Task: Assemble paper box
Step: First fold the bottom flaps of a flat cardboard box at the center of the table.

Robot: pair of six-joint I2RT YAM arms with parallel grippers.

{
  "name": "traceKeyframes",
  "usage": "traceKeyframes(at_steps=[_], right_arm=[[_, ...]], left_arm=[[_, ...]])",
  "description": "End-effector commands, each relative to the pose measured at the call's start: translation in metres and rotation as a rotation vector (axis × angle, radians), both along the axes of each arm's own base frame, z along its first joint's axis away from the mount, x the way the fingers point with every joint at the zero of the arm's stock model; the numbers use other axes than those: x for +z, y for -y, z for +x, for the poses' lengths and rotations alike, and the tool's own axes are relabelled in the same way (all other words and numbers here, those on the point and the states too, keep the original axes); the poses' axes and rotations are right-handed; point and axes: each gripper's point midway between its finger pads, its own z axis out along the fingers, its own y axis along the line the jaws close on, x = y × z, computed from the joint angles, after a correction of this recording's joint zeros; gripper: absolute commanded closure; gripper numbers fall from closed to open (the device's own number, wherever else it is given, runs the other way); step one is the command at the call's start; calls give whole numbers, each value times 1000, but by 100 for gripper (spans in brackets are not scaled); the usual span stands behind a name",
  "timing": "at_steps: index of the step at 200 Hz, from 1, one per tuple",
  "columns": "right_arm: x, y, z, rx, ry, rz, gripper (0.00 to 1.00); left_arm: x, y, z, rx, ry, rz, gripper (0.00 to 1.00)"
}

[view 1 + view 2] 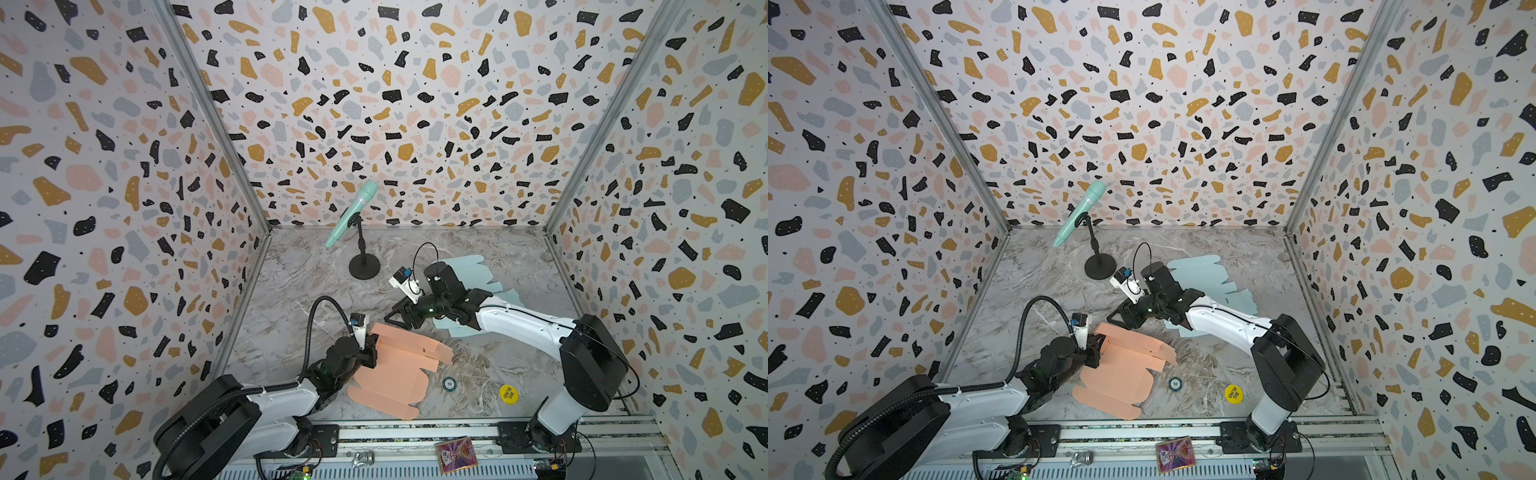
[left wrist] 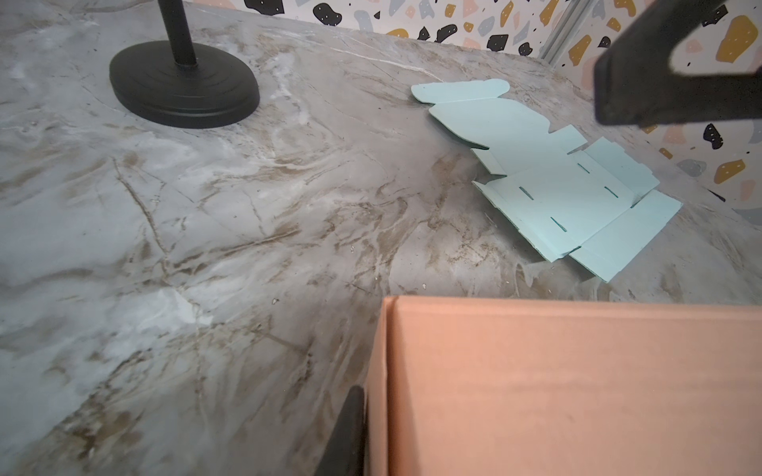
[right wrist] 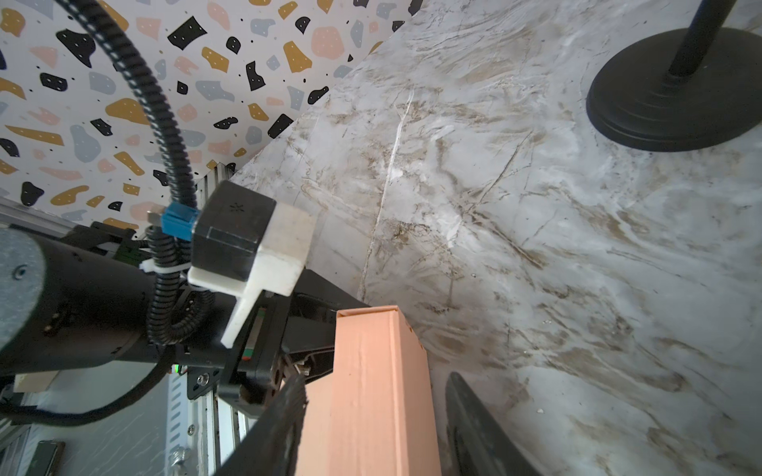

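A peach paper box blank (image 1: pixel 390 382) (image 1: pixel 1113 386) lies partly folded near the table's front middle. Its far wall (image 1: pixel 409 338) stands up. My left gripper (image 1: pixel 371 353) (image 2: pixel 373 412) is shut on the blank's left side flap (image 2: pixel 536 391). One finger (image 2: pixel 350 428) presses the flap's outside; the other finger is hidden behind the card. My right gripper (image 1: pixel 397 323) (image 3: pixel 375 379) straddles the left end of the raised far wall (image 3: pixel 371 391). It is open: one finger (image 3: pixel 280 420) lies close to the card and the other finger (image 3: pixel 474 424) stands clear of it.
A flat light blue blank (image 1: pixel 469 266) (image 2: pixel 556 185) lies at the back right, partly under the right arm. A teal microphone (image 1: pixel 353 212) on a black stand (image 1: pixel 364 266) is at the back middle. A poker chip (image 1: pixel 449 383) and a yellow disc (image 1: pixel 508 392) lie front right.
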Motion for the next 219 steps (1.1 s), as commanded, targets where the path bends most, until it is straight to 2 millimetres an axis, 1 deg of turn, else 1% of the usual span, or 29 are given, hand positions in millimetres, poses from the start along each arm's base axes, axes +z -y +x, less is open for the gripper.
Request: traceKeyframes(at_steps=[1,8,35,54,78,102,130,153,171,204,219], right_arm=[[10,-1,3,-10,-1,37,46],[10,-1,4,-16,-1,40,46],[1,1,5,-47,-21,28,46],[-1,1,6,-52,-29,35,46],[-1,0,7,-60,-26,25,46],[0,-1,9,-65,-30,21,46],[7,-2,11,-70,-29,32,47],[6,-4,13,-72,-35,25,47],[0,-5,14,-75,-47,14,47],[-7,-8,10,-62,-66,11,47],[-13,-9,9,-63,-80,5,47]], left_arm=[[26,9,8,-3,77,-61,85],[28,8,7,-3,81,-65,85],[32,2,5,9,94,-54,85],[34,-4,4,22,108,-32,85],[35,-5,6,24,111,3,85],[37,-8,4,35,127,-17,85],[35,-8,4,32,127,-8,86],[35,-11,3,41,136,-23,86],[35,-9,3,34,138,-24,86],[35,-6,5,27,141,-21,86],[35,-5,6,24,143,-19,86]])
